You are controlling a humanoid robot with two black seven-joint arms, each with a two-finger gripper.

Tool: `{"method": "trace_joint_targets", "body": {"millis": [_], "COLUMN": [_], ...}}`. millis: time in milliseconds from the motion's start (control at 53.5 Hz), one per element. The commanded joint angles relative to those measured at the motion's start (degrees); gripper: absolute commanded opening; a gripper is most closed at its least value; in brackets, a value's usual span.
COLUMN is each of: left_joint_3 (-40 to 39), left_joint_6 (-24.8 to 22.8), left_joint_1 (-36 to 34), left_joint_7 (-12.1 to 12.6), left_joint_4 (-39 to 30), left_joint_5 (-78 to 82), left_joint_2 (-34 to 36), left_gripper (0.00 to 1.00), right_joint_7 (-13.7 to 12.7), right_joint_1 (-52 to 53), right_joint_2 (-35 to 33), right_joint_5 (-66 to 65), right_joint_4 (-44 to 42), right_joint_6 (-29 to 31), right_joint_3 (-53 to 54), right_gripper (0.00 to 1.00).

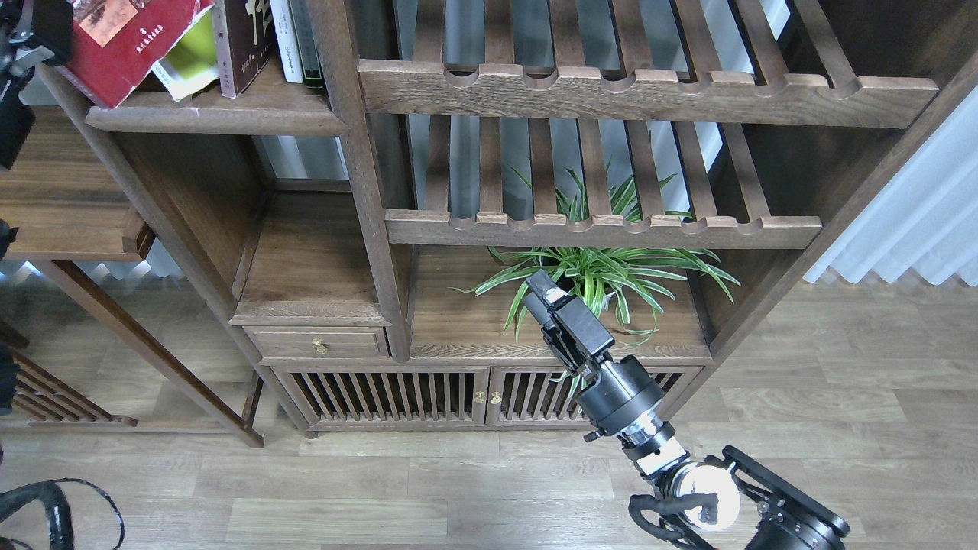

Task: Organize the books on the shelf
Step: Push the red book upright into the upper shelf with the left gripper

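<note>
Red book (126, 42) held at the shelf (214, 118)
It is gripped by the left tool (34, 34); the right tool's (539, 289) state cannot be told.

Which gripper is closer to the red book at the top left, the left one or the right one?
Left. The left gripper is right at the red book on the shelf. The right gripper is far away, low, before the plant.

Right arm rises from the lower right corner, its gripper (540, 289) pointing up-left, fingers indistinguishable. Left gripper (30, 30) sits at top left, fingers unclear.
</note>
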Motion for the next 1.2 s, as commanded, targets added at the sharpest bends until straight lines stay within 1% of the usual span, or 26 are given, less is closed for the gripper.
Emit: {"method": "trace_joint_targets", "body": {"millis": [0,131,224,318,355,393,430,486,617,711,767,842,860,954,1178], "left_joint_3": [1.9,2.6,4.4,6.5,8.0,8.6,10.0,11.5,13.9,15.2,16.0,17.0,18.1,20.0,21.7], "left_joint_6": [4.6,6.5,8.5,11.8,14.1,14.9,16.8,18.5,20.0,20.6,20.7,21.1,21.3,21.4,21.4], "left_joint_1": [-1.9,-3.3,-3.3,-3.5,-3.9,-4.1,-4.8,-5.4,-6.6,-8.3,-9.5,-11.2,-12.7,-14.4,-15.6], "left_joint_7": [-2.1,-4.0,-7.1,-9.1,-11.0,-11.8,-13.8,-15.7,-16.9,-18.7,-19.4,-19.6,-19.8,-20.8,-21.0], "left_joint_4": [0.8,2.7,3.9,4.5,5.1,5.3,6.2,7.4,9.6,12.1,13.4,15.0,16.4,18.4,22.0], "left_joint_5": [1.7,3.1,4.0,4.2,4.6,4.8,5.1,5.4,5.6,5.6,5.6,5.6,5.6,5.6,5.6], "left_joint_2": [0.4,0.4,0.4,0.5,0.5,0.5,0.5,0.7,0.6,0.6,0.6,0.7,0.7,0.7,0.9], "left_gripper": [0.00,0.00,0.00,0.00,0.00,0.00,0.00,0.00,0.00,0.00,0.00,0.00,0.00,0.00,0.00], "right_joint_7": [-0.1,-0.1,-0.1,-0.1,0.0,0.0,0.0,0.0,0.0,0.0,0.0,0.0,0.0,0.0,-0.1], "right_joint_1": [0.0,0.0,0.0,-0.1,-0.2,-0.2,-0.3,-0.3,-0.7,-0.8,-0.9,-0.9,-0.9,-1.0,-0.8], "right_joint_2": [0.1,0.1,0.1,0.2,0.1,0.2,0.2,0.3,0.5,0.5,0.4,0.4,0.4,0.5,0.4], "right_joint_5": [0.0,0.0,0.1,0.1,0.1,0.1,0.1,0.1,0.1,0.1,0.1,0.2,0.2,0.3,0.2], "right_joint_4": [-0.1,-0.1,-0.1,-0.1,-0.1,-0.1,-0.3,-0.5,-0.5,-0.5,-0.6,-0.6,-0.6,-0.7,-0.7], "right_joint_6": [0.0,0.0,0.0,0.0,0.0,0.0,0.0,0.0,0.0,0.0,0.0,0.0,0.0,0.0,0.0], "right_joint_3": [-0.2,-0.6,-0.7,-0.7,-0.7,-0.7,-0.7,-0.7,-0.7,-0.7,-0.7,-0.7,-0.7,-0.7,-0.7], "right_gripper": [0.79,0.80,0.80,0.80,0.80,0.80,0.80,0.80,0.80,0.81,0.81,0.81,0.81,0.81,0.81]}}
